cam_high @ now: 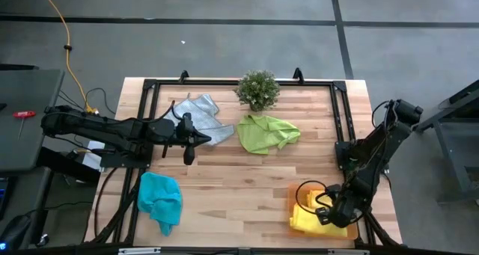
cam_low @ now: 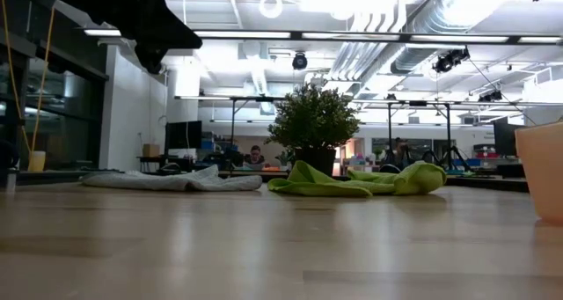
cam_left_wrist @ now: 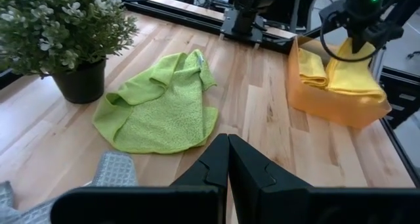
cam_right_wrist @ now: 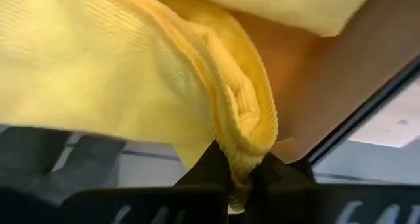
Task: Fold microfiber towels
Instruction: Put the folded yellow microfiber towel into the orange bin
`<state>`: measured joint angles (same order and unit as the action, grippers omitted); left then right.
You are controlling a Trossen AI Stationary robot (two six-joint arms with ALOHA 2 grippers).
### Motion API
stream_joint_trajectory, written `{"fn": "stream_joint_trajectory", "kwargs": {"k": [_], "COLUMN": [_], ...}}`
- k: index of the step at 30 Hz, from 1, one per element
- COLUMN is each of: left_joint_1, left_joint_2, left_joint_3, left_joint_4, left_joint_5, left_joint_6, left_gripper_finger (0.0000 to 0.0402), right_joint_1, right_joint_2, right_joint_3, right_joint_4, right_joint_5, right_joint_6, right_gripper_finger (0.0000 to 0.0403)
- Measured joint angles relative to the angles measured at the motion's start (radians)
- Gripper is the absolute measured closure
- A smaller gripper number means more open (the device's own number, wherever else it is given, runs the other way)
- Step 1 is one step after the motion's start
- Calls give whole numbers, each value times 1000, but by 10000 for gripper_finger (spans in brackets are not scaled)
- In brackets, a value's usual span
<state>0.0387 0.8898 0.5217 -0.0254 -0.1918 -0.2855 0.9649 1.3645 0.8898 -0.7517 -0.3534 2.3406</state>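
The right gripper (cam_high: 330, 212) is down in the orange tray (cam_high: 296, 191), its jaws closed on a fold of a yellow towel (cam_right_wrist: 131, 73); the right wrist view shows that ridge of cloth pinched between the fingers (cam_right_wrist: 210, 159). Both yellow towels lie in the tray. Taking the potted plant (cam_high: 258, 89) as the mark: the lime green towel (cam_high: 266, 132) is just in front of it, the grey towel (cam_high: 200, 118) off to one side, the teal towel (cam_high: 160, 200) well apart toward the near edge, and the tray well apart at the opposite near corner. The left gripper (cam_high: 188, 140) hangs above the table beside the grey towel, jaws pressed together and holding nothing.

The step in hand looks like adjusting a yellow towel in the tray. To do it well, move slowly so that the other cloth stays put, keep the towel inside the tray wall, and lay it flat before letting go. From the wrist picture I cannot tell whether the pinch takes one layer or both towels.

The high view alone shows the teal towel and both arms. The left wrist view shows the tray wall and two yellow pieces inside. The low view gives cloth height: grey and lime both lie low and rumpled
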Motion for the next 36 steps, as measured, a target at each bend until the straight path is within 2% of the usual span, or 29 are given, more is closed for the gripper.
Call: {"fn": "stream_joint_trajectory", "kwargs": {"k": [5,8,18,25,29,36], "left_joint_1": [0,0,0,0,0,0], "left_joint_2": [0,0,0,0,0,0], "left_joint_3": [0,0,0,0,0,0], "left_joint_4": [0,0,-1,-1,0,0], "left_joint_5": [-4,-4,-3,-3,-3,-3], "left_joint_6": [0,0,0,0,0,0], "left_gripper_finger": [401,401,402,401,401,401], "right_joint_1": [0,0,-3,-3,-3,0], "right_joint_2": [24,36,67,100,101,101], "right_joint_3": [0,0,0,-1,-1,-1], "right_joint_4": [-43,-61,-36,-29,-45,-133], "right_joint_5": [-29,-95,-195,-179,-178,-182], "right_joint_6": [0,10,16,16,19,26], "right_gripper_finger": [403,403,403,397,372,289]}}
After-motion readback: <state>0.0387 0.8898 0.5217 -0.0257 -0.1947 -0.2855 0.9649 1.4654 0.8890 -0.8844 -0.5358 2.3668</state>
